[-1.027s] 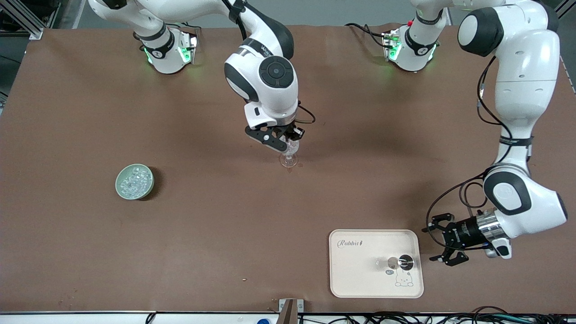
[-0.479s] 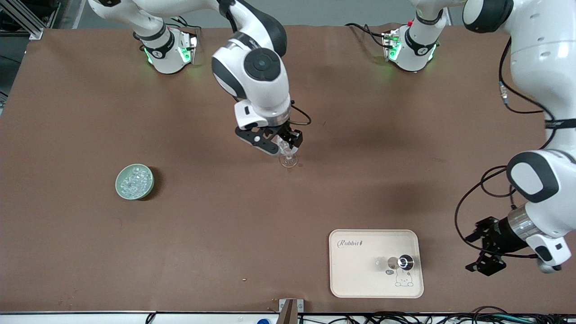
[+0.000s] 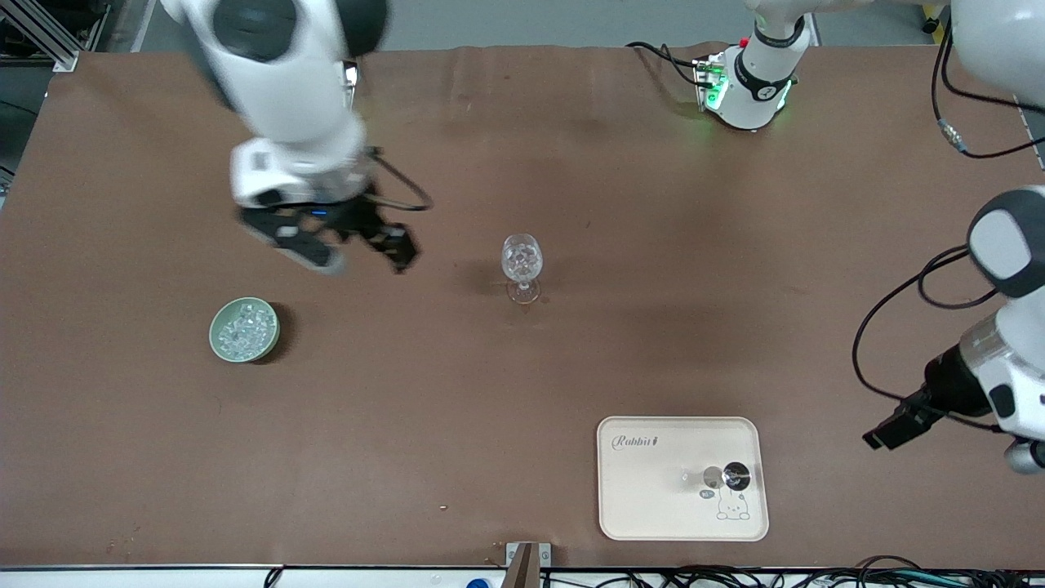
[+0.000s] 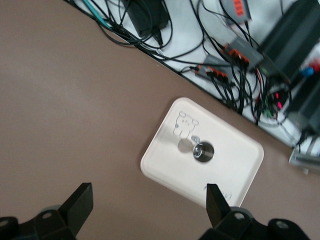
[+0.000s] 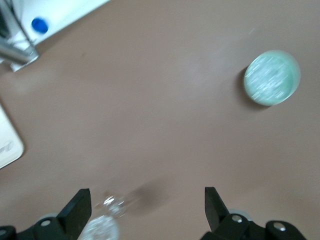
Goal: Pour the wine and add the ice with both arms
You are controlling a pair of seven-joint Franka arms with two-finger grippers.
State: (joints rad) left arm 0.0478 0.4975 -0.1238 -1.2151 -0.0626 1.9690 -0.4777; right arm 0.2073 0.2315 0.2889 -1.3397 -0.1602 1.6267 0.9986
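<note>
A clear wine glass (image 3: 522, 263) stands upright mid-table with small glassy cubes in its bowl. The ice (image 3: 244, 327) is heaped in a green bowl (image 3: 219, 336) toward the right arm's end, nearer the front camera than the glass. My right gripper (image 3: 351, 251) is open and empty in the air, over the table between bowl and glass. The right wrist view shows the bowl (image 5: 271, 77) and the blurred glass (image 5: 100, 229) by my right gripper (image 5: 145, 207). My left gripper (image 3: 894, 429) is open and empty beside the tray; the left wrist view shows it (image 4: 148, 205) wide open.
A cream tray (image 3: 653, 498) with a rabbit print lies near the front edge, bearing a small round metal object (image 3: 735, 474). The left wrist view shows the tray (image 4: 235, 167) and, past the table edge, cables and boxes (image 4: 235, 50).
My right gripper has let go of the wine glass and swung away toward the bowl's end. My left gripper has drawn away from the tray toward the left arm's end.
</note>
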